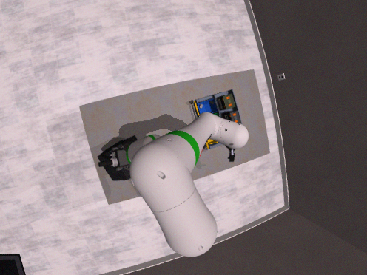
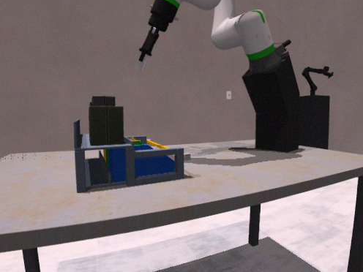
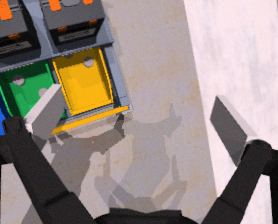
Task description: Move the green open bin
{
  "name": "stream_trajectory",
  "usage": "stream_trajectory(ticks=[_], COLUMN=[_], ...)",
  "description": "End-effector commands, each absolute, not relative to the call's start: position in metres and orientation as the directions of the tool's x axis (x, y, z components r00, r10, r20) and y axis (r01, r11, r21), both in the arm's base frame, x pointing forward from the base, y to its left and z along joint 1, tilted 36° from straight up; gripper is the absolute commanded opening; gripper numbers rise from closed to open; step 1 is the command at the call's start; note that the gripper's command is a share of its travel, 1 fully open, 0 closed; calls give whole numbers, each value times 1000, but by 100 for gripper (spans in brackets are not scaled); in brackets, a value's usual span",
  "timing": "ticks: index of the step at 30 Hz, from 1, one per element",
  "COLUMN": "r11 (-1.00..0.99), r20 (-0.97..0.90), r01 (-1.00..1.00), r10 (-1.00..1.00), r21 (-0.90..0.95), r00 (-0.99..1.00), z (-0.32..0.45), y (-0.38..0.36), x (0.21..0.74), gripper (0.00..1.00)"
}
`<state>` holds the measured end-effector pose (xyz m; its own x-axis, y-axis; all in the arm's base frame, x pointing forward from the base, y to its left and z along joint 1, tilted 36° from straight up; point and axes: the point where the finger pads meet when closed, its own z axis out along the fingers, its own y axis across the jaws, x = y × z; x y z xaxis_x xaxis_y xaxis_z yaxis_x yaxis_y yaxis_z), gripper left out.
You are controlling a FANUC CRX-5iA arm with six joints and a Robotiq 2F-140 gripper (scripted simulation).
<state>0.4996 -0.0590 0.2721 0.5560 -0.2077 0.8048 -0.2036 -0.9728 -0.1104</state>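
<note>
0 steps of the task look done: the green bin (image 3: 24,90) sits in the shelf (image 2: 128,160), nothing lifted, nothing on the bare surface (image 2: 227,186) yet. All left, by my read: come down, grip the green bin, pull it out, set it flat on the surface, release.

Hand (image 3: 135,120) is spread wide and empty, hanging well above the shelf, tilted. In the wrist view the green bin is below and toward the 1 finger pad (image 3: 46,111) that partly covers it; the yellow bin (image 3: 84,82) is just beside it, nearer the hand's middle. Blue bin (image 2: 140,164) barely shows at that same edge. Beyond them, 2 dark bins (image 3: 70,17) with orange tabs sit farther from the hand, on the shelf's upper level.

Materials: the shelf is a grey open frame, boxy, with matte bars. Green and yellow bins are smooth plastic-looking trays with sloped walls; each has small grey round parts inside, 2 visible in the green, 1 in the yellow. The surface is mottled beige-grey and dull. The pads are flat light-grey slabs on black links. The arm (image 1: 174,173) is glossy white with green bands.

Green bin's front edge is hidden by the pad, so grip point cannot be told.
</note>
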Motion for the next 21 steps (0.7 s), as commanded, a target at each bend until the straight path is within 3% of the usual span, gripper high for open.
stream_trajectory(ticks=[1,8,21], r11=[-973,-973,-973], r20=[805,805,805], r01=[-204,-204,-204], r10=[-208,-208,-208], r21=[-111,-111,-110], r00=[556,556,556], z=[272,241,235], y=[-59,-65,-66], x=[500,455,448], gripper=[100,100,100])
